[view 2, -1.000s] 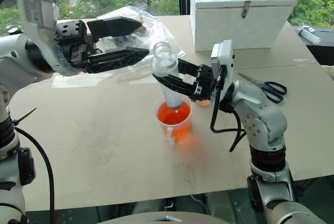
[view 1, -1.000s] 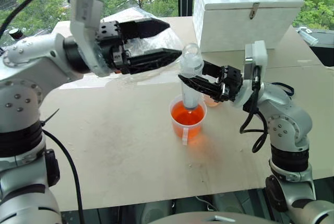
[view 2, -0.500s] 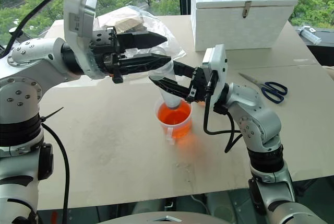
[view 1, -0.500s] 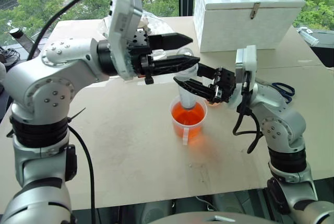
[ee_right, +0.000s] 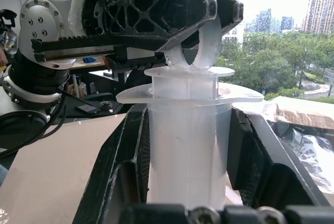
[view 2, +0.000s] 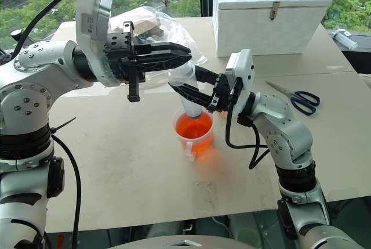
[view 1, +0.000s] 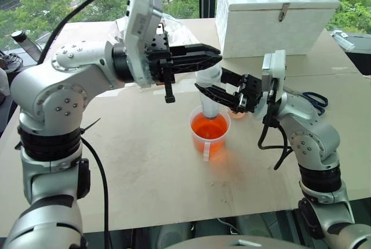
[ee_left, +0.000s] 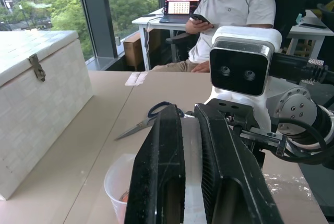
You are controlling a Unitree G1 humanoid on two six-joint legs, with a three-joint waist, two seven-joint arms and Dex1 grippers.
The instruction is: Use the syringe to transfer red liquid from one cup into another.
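The large clear plastic syringe stands nozzle-down in the squat clear beaker of orange-red liquid, its barrel clamped by the right gripper. The left gripper is pinched on the white plunger ring. Filling looks about to begin; next, a straight upward pull on the plunger, then over to the narrower tapered cup behind.

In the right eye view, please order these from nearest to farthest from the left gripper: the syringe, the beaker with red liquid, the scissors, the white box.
1. syringe, its plunger ring at the left gripper fingertips.
2. beaker, below.
3. white box, behind, to the right.
4. scissors, far right.
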